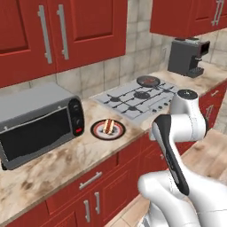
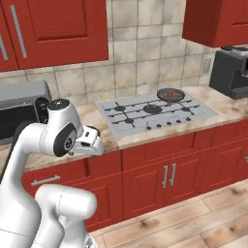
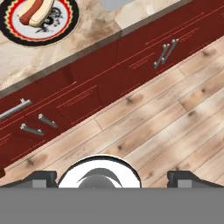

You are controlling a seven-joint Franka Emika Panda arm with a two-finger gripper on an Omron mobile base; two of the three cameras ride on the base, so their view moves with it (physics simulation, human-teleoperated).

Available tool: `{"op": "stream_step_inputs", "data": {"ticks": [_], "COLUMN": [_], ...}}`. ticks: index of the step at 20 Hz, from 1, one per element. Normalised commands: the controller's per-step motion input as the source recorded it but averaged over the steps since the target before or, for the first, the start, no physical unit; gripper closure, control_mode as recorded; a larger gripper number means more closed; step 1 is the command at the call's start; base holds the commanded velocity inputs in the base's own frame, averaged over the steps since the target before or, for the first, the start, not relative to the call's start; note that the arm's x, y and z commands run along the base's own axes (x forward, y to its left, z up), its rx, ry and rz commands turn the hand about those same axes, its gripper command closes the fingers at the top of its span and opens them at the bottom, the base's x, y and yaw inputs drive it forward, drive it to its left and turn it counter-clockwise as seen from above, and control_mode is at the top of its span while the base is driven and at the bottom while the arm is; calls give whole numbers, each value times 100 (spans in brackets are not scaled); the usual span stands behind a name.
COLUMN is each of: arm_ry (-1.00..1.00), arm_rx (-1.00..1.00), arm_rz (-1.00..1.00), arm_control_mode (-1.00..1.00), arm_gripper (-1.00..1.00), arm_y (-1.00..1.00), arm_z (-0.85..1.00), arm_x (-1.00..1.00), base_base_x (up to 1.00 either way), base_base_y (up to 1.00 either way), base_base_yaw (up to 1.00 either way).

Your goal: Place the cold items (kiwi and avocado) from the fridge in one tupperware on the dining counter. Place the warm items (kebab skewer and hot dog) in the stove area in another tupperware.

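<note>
the hot dog (image 1: 108, 127) lies on a round patterned plate (image 1: 98, 132) on the tabletop (image 1: 53, 164), between the toaster oven (image 1: 37, 122) on the left and the stovetop (image 1: 141, 99) on the right. in the hand view the same hot dog (image 3: 36, 10) sits at the top left corner, on the plate, while most of that view looks down past the red drawer fronts (image 3: 131, 61) to the wooden floor (image 3: 175, 127).

the gripper (image 3: 111, 177) is spread to its full width and carries nothing; its two dark tips stand far apart at the bottom of the hand view, over the floor and well short of the tabletop edge. the step in hand looks like the approach to the hot dog, and none of the warm items appears to have been moved yet. a dark pan (image 2: 170, 93) rests on a rear burner; whether it holds the kebab skewer cannot be told from here.

to do this well, the arm should first carry the hand up and forward over the tabletop until the plate is centred between the tips, rather than diving from where it is now, which would risk clipping the tabletop lip. the hot dog lies at a slant on the plate, so the wrist should roll until the tips straddle the bun across its narrow width. descent should stop just above the plate, since the rim is raised and a tip landing on it could tilt the plate. a soft, rounded bun will likely squash or roll, so a grip near its middle is safest.
</note>
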Motion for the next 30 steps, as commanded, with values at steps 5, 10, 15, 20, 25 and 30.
{"op": "stream_step_inputs", "data": {"ticks": [5, 10, 15, 20, 25, 30], "arm_ry": [0, 0, 0, 0, 0, 0], "arm_rx": [0, 0, 0, 0, 0, 0], "arm_rz": [0, 0, 0, 0, 0, 0], "arm_control_mode": [100, 100, 100, 100, 100, 100], "arm_gripper": [-100, -100, -100, -100, -100, -100], "arm_y": [0, 0, 0, 0, 0, 0], "arm_z": [0, 0, 0, 0, 0, 0], "arm_x": [0, 0, 0, 0, 0, 0], "base_base_x": [35, 20, 0, 26, 31, 37], "base_base_y": [3, 3, 7, 26, 36, 36], "base_base_yaw": [48, 18, 0, 0, 0, -1]}}
